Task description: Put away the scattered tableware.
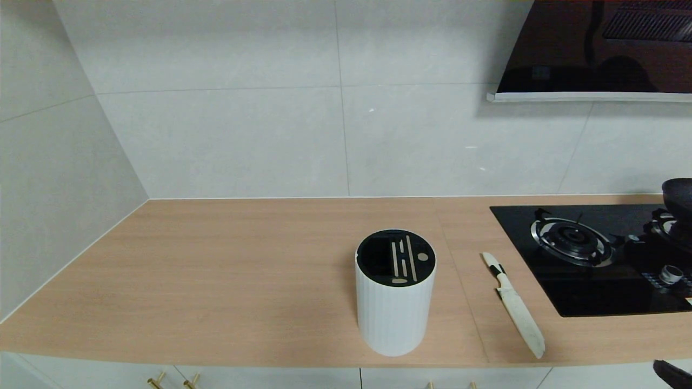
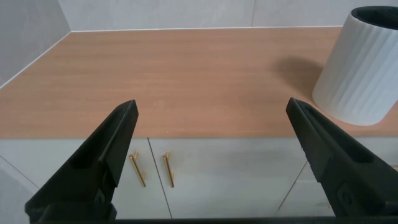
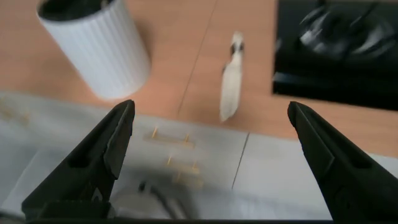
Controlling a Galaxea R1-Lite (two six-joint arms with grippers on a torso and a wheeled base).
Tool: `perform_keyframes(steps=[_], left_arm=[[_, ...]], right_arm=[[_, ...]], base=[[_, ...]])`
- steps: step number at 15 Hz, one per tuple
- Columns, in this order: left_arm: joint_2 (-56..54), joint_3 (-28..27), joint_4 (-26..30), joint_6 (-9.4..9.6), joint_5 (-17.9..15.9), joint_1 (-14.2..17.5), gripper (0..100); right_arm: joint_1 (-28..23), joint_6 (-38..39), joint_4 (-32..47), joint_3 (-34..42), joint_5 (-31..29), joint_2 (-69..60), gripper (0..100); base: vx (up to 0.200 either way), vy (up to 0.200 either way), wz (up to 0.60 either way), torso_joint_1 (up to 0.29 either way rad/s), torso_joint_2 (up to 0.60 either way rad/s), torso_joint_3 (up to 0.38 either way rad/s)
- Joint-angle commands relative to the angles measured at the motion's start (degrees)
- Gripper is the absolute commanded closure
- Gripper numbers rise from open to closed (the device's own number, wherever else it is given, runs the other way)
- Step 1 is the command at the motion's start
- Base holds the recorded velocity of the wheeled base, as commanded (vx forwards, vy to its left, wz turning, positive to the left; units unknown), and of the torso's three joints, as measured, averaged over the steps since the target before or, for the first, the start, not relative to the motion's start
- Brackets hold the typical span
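Observation:
A white knife (image 1: 513, 305) with a black band at the handle lies flat on the wooden counter (image 1: 243, 281), between the holder and the stove, blade tip near the front edge; it also appears as the knife (image 3: 231, 84). A white ribbed cylindrical holder (image 1: 395, 292) with a black slotted top stands upright left of it, seen too as the holder (image 2: 362, 65) and the holder (image 3: 96, 50). My left gripper (image 2: 211, 155) hangs open in front of the counter edge, left of the holder. My right gripper (image 3: 211, 155) is open, in front of the counter, short of the knife.
A black gas stove (image 1: 594, 254) with burners occupies the counter's right end, a dark pot (image 1: 678, 197) on its far burner. A range hood (image 1: 594, 51) hangs above. White cabinet doors with brass handles (image 2: 152, 169) sit below the counter. Tiled walls close the back and left.

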Motion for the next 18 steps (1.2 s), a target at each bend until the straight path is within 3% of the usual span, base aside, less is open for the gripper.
perform_keyframes(steps=[1, 4, 10, 18], left_arm=[[0.0, 0.0, 0.0, 0.00, 0.0, 0.0, 0], [0.0, 0.0, 0.1, 0.00, 0.0, 0.0, 0], [0.0, 0.0, 0.0, -0.09, 0.1, 0.0, 0], [0.0, 0.0, 0.0, -0.09, 0.1, 0.0, 0]], right_arm=[[3.6, 0.1, -8.6, -4.6, -0.2, 24.8, 0], [3.7, 0.1, -16.0, -6.7, -0.6, 37.9, 0], [3.7, -0.5, -40.0, -11.0, -4.5, 65.5, 0], [3.7, -0.7, -50.3, -14.3, -9.7, 82.5, 0]], base=[[0.000, 0.000, 0.00, 0.000, 0.00, 0.000], [0.000, 0.000, 0.00, 0.000, 0.00, 0.000], [0.000, 0.000, 0.00, 0.000, 0.00, 0.000], [0.000, 0.000, 0.00, 0.000, 0.00, 0.000]])
